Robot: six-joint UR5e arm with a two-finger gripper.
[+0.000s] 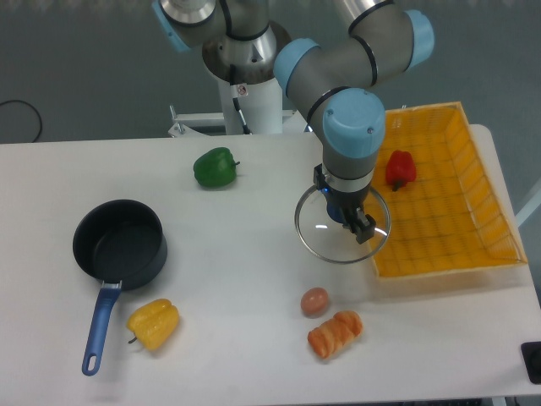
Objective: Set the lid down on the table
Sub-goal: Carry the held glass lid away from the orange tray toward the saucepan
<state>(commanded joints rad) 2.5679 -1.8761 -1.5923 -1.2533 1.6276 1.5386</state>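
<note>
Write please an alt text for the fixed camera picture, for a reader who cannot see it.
A robot arm's pincer holds a clear glass lid by its centre, over the white table beside an orange tray with a red pepper. An open black saucepan stands far left; green and yellow peppers lie nearby.

lid (pixel 341 227) between saucepan (pixel 120 243), tray (pixel 448 203)
</note>
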